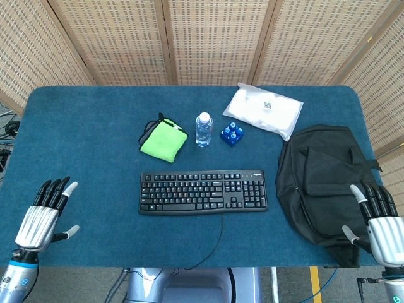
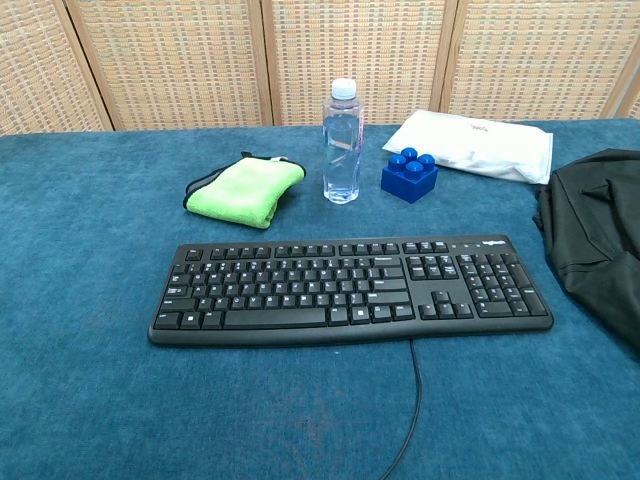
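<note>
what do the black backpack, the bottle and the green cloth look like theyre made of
Backpack: apparently soft woven fabric, matte black; it slumps flat and shows seams and folds.
Bottle: clear plastic by the look, glossy, see-through, with a white cap.
Green cloth: seemingly microfibre or terry, fuzzy matte surface, folded, dark edging.

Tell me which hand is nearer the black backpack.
Right. The right hand hovers at the black backpack's near right corner; the left hand is across the table, beyond the keyboard.
</note>
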{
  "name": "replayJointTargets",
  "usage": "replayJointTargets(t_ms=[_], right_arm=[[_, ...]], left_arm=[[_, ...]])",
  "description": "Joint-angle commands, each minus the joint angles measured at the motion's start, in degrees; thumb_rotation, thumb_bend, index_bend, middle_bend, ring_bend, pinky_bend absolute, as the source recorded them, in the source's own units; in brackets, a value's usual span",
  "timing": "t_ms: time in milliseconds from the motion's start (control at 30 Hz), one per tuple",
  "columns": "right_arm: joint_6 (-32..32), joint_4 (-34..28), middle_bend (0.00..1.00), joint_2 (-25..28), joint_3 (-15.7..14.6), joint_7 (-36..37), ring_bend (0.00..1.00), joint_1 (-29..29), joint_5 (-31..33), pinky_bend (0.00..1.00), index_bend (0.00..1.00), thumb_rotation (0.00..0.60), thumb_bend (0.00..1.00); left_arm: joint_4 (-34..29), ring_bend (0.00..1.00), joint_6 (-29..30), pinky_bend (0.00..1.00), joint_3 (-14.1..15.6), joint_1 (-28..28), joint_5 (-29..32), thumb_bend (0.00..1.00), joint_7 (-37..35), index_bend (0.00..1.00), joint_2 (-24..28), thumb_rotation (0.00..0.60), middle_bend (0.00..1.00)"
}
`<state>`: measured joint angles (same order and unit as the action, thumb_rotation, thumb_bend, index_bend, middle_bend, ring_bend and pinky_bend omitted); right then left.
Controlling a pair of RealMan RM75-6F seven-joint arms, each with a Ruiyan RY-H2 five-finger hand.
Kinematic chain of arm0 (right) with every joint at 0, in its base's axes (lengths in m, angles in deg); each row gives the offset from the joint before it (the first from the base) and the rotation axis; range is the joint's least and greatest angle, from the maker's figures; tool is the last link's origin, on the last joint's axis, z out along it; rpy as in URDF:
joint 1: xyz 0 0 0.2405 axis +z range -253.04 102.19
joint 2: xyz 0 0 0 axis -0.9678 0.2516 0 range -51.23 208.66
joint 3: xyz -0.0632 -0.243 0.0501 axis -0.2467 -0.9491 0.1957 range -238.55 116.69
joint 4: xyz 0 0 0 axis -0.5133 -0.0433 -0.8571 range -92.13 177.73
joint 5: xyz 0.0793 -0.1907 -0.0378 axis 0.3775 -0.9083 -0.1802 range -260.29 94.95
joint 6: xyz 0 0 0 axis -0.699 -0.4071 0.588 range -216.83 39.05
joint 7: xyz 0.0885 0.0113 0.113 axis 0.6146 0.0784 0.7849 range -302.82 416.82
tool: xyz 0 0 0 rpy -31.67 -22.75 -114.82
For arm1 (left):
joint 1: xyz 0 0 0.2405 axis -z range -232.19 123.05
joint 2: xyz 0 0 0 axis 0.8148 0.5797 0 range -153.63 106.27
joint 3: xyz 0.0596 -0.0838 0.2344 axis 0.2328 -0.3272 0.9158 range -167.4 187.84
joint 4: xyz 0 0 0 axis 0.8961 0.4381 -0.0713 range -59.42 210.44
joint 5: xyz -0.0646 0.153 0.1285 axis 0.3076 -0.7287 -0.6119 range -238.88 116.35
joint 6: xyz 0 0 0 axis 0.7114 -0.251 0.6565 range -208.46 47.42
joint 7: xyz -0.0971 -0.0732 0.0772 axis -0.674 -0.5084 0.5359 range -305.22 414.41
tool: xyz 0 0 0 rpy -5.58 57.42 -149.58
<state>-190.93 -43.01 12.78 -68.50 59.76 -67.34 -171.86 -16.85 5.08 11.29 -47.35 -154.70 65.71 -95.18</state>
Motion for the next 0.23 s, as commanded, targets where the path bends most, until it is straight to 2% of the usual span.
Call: replayJointTargets(t_ms=[33,233], right_arm=[[0.40,-0.27,0.00,0.24,0.56,-0.01,0.00,-0.45,-0.36,0.03,0.00,0.600,0.23],[1.24,-0.54,0.00,0.30,1.79,-0.44,0.00,-1.20,-0.82,0.03,0.00,0.600,0.23]], left_arm=[[-0.14,0.00,0.55,0.00,-0.04,-0.27,-0.13,0.00,-0.43,0.00,0.29,0.600,0.00],[-0.32,0.00,1.35,0.00,-0.17,-0.58,-0.30,0.00,-1.12,0.00,0.80,0.600,0.00]])
